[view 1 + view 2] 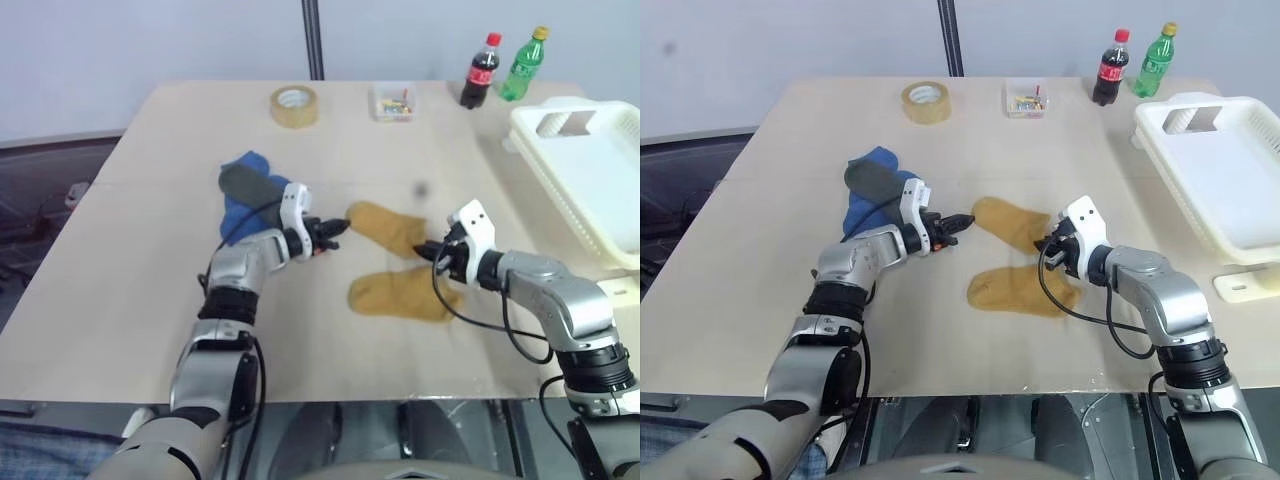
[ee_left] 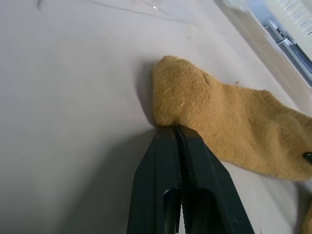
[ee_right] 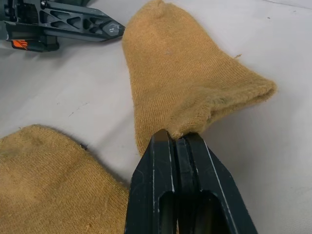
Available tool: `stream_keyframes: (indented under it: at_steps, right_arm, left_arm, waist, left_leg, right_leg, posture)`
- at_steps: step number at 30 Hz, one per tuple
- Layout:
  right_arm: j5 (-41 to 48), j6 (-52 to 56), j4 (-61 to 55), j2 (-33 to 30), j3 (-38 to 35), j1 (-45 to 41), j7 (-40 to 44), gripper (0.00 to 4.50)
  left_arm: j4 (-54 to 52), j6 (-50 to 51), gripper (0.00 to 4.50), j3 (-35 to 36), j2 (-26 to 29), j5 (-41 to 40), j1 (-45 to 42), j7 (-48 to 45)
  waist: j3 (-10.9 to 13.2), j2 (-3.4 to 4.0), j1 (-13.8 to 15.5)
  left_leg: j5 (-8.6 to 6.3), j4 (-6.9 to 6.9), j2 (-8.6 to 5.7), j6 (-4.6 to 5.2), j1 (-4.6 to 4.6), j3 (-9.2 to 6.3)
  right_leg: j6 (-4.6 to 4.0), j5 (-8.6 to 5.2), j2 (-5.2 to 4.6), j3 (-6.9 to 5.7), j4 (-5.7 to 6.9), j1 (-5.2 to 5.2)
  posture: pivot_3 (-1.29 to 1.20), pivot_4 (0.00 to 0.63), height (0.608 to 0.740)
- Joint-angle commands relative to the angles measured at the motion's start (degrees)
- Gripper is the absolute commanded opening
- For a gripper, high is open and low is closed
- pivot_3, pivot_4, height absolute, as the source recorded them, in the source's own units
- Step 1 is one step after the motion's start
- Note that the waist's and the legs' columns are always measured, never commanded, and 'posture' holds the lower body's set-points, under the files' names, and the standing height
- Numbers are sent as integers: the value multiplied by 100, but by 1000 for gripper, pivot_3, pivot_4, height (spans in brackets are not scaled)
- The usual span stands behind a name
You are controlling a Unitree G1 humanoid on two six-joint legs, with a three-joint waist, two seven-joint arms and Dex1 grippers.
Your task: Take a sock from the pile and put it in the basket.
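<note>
The lower mustard sock (image 1: 402, 294) lies free on the desk (image 1: 150, 290). The upper mustard sock (image 1: 388, 228) is pinched at both ends — left claw (image 1: 335, 233) and right claw (image 1: 428, 250) shut on it. With the basket (image 1: 590, 180) at three o'clock, opposed pulls could stretch it or slip a grip.

table (image 1: 150, 250): blue and grey socks (image 1: 245, 190) left of centre | two mustard socks: far one (image 1: 390, 228) between left gripper (image 1: 340, 232) and right gripper (image 1: 428, 250), near one (image 1: 400, 293) just below | white basket (image 1: 590, 180) at right edge | tape roll (image 1: 294, 105), two bottles (image 1: 500, 68) at far side
</note>
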Motion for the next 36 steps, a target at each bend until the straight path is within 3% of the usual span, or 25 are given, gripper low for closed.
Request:
stream_keyframes:
  at_steps: [1,4,10,12,17,26,36]
  right_arm:
    - [33,-82,-293,7,-98,25,0,0]
    - [26,-80,-318,14,-95,56,-10,0]
    - [-5,-126,-335,28,-100,101,-34,0]
    - [-18,-145,-339,36,-101,120,-44,0]
    - [-38,-183,-382,94,-93,168,-72,0]
    - [-38,-187,-416,127,-94,182,-67,0]
    - [42,-186,-618,171,-41,162,48,0]
  left_arm:
    - [179,43,1394,149,-46,-77,-149,158]
    - [349,-5,2777,74,-19,21,-204,231]
    - [737,-296,2777,-36,-98,230,-347,432]
    - [895,-480,2249,-121,-111,373,-403,495]
    - [1057,-914,18,-354,-198,707,-440,543]
    - [962,-1055,18,-403,-253,765,-366,394]
    - [-422,25,18,-61,-150,-28,293,-7]
  waist:
    - [0,0,1]
    - [0,-1,-2]
    - [-1,-1,-11]
    - [-1,-1,-9]
    - [-1,-1,-8]
    - [-1,-1,8]
    - [-1,-1,-8]
  left_leg:
    - [0,0,0,0,0,0]
    - [0,11,0,0,1,-2]
    - [-11,16,1,19,19,1]
    - [-11,21,0,19,20,1]
    - [-11,23,-1,19,23,0]
    - [-12,23,-8,21,22,-3]
    - [-9,16,-6,15,15,-2]
  right_leg:
    - [0,0,0,0,0,0]
    - [0,0,0,-2,9,3]
    - [0,0,3,2,33,9]
    - [0,0,2,2,41,11]
    - [1,0,2,3,46,11]
    - [1,0,-4,0,45,13]
    - [1,-1,-4,2,31,8]
  posture:
    - [0,150,740]
    - [0,150,740]
    - [0,150,740]
    - [0,150,740]
    - [0,150,740]
    - [0,150,740]
    - [0,150,740]
